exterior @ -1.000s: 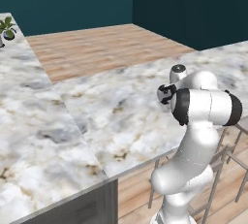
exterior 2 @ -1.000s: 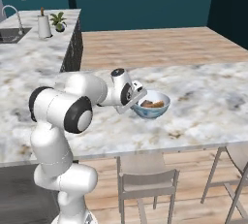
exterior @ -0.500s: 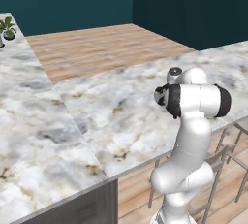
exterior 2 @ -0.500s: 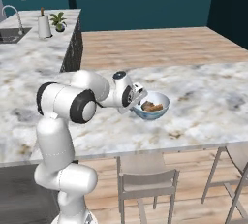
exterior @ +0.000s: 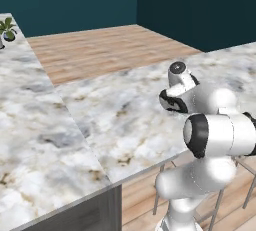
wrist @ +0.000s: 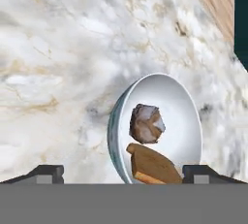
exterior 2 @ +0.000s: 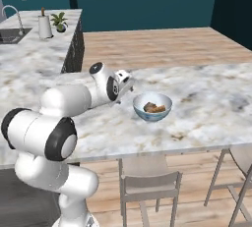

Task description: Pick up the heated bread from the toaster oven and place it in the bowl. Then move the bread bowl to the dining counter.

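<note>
The pale blue-white bowl (exterior 2: 152, 107) stands on the marble dining counter (exterior 2: 211, 98), about midway between its front and back edges. Inside lie the tan-orange heated bread (exterior 2: 155, 108) and a darker grey-brown lump. In the hand view the bowl (wrist: 184, 116) sits just ahead of the hand, with the bread (wrist: 152, 165) at its near side and the lump (wrist: 147, 123) behind it. My gripper (exterior 2: 127, 84) hangs just left of the bowl. It (wrist: 125, 173) is open, fingertips spread wide on either side of the bowl's near rim, holding nothing. The toaster oven is out of view.
Chairs (exterior 2: 147, 184) stand under the counter's front edge. A second marble worktop on the left carries a sink with faucet (exterior 2: 12, 19), a white canister (exterior 2: 45, 27) and a small plant (exterior 2: 60, 20). Wooden floor (exterior: 110, 50) lies beyond the counter (exterior: 125, 110).
The jaws have gone from shut on the bowl's rim to wide open. The hand has drawn back a little to the left, and the bowl stays on the counter.
</note>
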